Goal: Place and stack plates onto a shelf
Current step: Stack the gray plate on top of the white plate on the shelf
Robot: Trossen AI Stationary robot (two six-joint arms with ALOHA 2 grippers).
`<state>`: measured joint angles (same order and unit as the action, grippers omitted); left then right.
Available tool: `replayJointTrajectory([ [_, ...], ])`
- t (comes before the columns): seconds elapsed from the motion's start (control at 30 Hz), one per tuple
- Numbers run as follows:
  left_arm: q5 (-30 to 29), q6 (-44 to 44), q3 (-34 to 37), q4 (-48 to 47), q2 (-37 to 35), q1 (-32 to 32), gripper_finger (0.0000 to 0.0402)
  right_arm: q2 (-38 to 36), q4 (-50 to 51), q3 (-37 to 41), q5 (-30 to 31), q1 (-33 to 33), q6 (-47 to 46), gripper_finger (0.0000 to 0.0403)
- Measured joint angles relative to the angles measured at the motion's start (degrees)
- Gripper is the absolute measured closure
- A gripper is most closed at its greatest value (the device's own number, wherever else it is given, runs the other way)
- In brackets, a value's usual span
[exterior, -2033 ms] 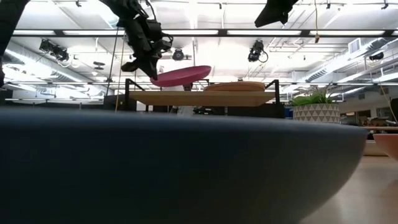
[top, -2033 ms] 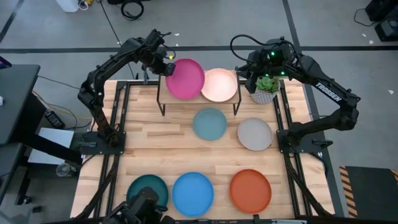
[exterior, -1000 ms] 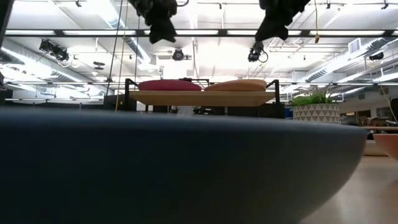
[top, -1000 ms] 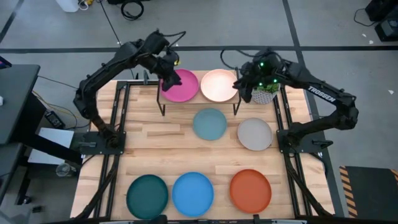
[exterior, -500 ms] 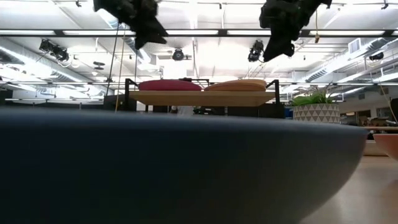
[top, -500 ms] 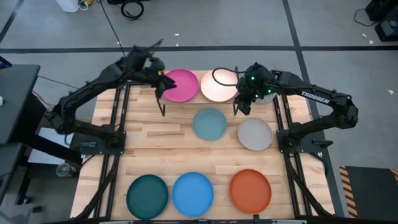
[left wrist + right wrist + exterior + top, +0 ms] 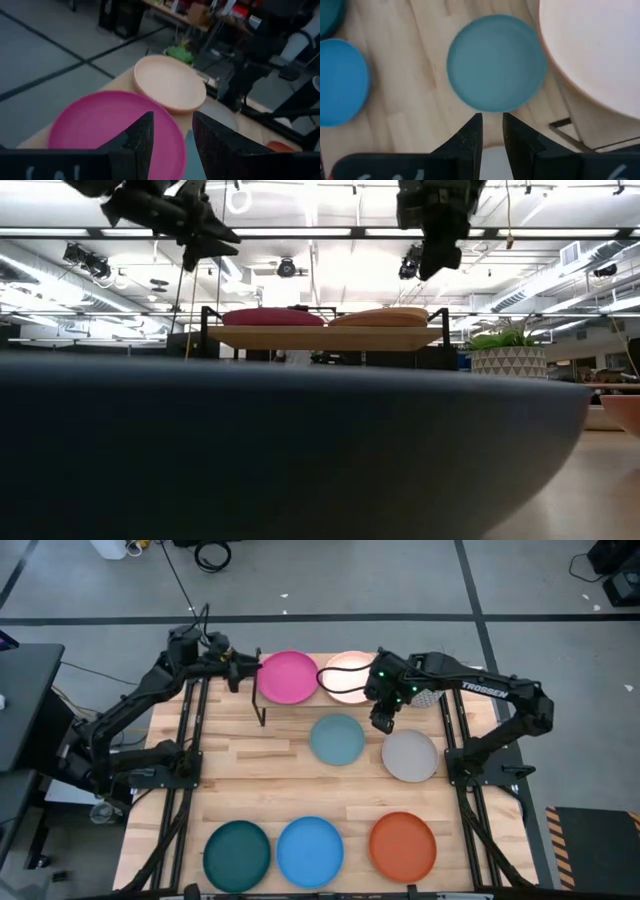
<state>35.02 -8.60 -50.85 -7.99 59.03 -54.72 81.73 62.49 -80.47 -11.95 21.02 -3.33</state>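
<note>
Plates first: magenta plate [image 7: 288, 677] and cream plate [image 7: 349, 677] sit side by side on the shelf [image 7: 325, 337]. Pale blue plate [image 7: 337, 739] lies on the desk [image 7: 250, 780] just in front. Left hand [image 7: 241, 669] hangs beside the magenta one, fingers apart, empty. Right hand [image 7: 383, 720] hovers between pale blue and grey plate [image 7: 410, 755], fingers slightly apart, holding nothing.

Slatted wooden surface [image 7: 260, 775], potted plant [image 7: 508, 350] in a patterned white pot on its far right corner, grey floor [image 7: 330, 580] with dark lines, black cables [image 7: 210, 554] on it, ceiling strip lights [image 7: 320, 232]
</note>
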Motion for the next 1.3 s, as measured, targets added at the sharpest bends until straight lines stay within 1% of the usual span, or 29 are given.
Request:
replayJointTrajectory([
  [0.17,4.4,-3.6,1.6,15.0,0.4,-3.0,0.0260,1.0,2.3,-0.1,4.2,0.9,0.0,0.0320],
  [0.23,4.4,-4.8,1.6,20.1,0.5,-3.0,0.0260,1.2,2.8,-0.1,2.4,1.9,0.4,0.0320],
  [0.33,4.4,-5.6,1.6,25.4,0.5,-2.9,0.0260,1.8,4.1,-0.1,-2.2,2.4,3.1,0.0320],
  [0.4,4.2,-7.0,1.6,25.9,0.5,-2.9,0.0260,3.1,6.3,-0.2,-1.6,1.8,2.6,0.0319],
  [0.47,3.9,-10.7,1.6,25.6,0.6,-2.9,0.0260,4.6,9.1,-0.2,-1.3,1.1,0.9,0.0315],
  [0.53,4.1,-14.2,1.6,25.8,0.6,-2.8,0.0260,5.8,11.4,-0.1,-3.2,-0.1,-2.3,0.0307],
  [0.63,7.3,-17.8,1.6,27.4,0.6,-2.8,0.0260,6.4,13.2,-0.1,-5.6,-2.6,-5.5,0.0293],
  [0.77,10.9,-20.5,1.6,32.3,0.5,-2.8,0.0260,5.2,14.1,-0.1,-3.8,-4.1,-6.2,0.0277],
  [1.0,12.0,-22.5,1.6,36.6,0.5,-4.2,0.0260,1.9,18.0,-0.1,-4.0,-2.8,-6.0,0.0235],
  [1.13,16.6,-24.4,1.6,40.8,0.5,-5.4,0.0260,2.3,18.4,0.0,-2.8,-3.1,-4.1,0.0211],
  [1.2,19.3,-25.3,1.6,42.0,0.5,-5.9,0.0260,2.3,17.1,1.3,-2.7,-3.5,-3.9,0.0203],
  [1.23,20.2,-25.8,1.6,41.9,0.4,-6.2,0.0260,2.3,16.1,2.3,-2.5,-3.8,-5.0,0.0201],
  [1.3,22.3,-27.6,1.6,41.7,0.4,-7.0,0.0260,2.1,15.2,4.4,0.1,-4.4,-9.5,0.0199],
])
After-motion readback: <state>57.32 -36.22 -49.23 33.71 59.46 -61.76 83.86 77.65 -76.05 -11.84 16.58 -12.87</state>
